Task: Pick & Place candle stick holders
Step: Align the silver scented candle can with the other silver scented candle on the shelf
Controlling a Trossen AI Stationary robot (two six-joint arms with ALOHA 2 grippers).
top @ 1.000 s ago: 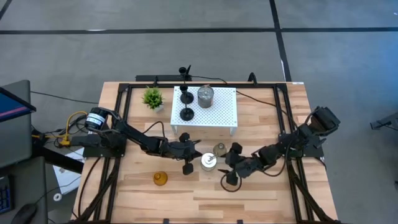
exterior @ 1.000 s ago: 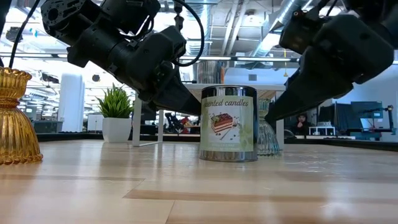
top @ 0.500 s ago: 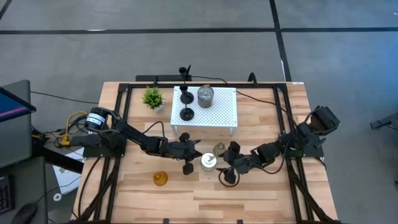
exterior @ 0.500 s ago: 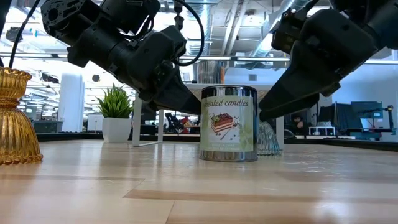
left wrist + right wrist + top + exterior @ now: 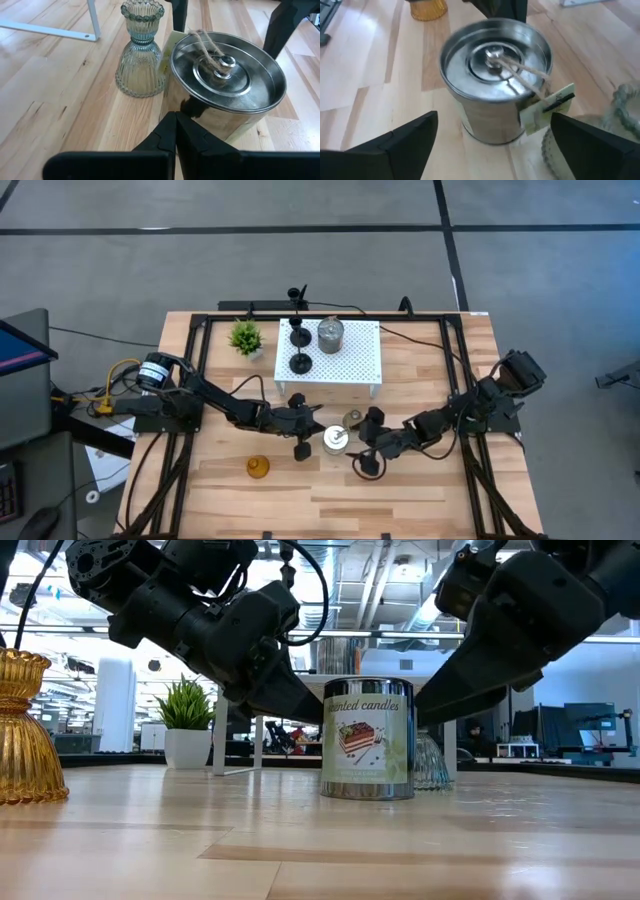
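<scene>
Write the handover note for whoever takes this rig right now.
Left end effector: shut, tips against the candle tin mid-table.
Right end effector: open, straddling the same tin, not gripping.
Ribbed glass holder stands just behind the tin; amber holder at the front left.
On the white stand: two black sticks and one jar.
Left to do: tin, glass and amber holders.

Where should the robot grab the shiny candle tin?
Best around its round side wall, probably from the right. The tin stands upright with a flat lid, and the right gripper already has its fingers spread wide on either side of it. The glass holder stands close beside it, so one finger should slip between them carefully.
</scene>
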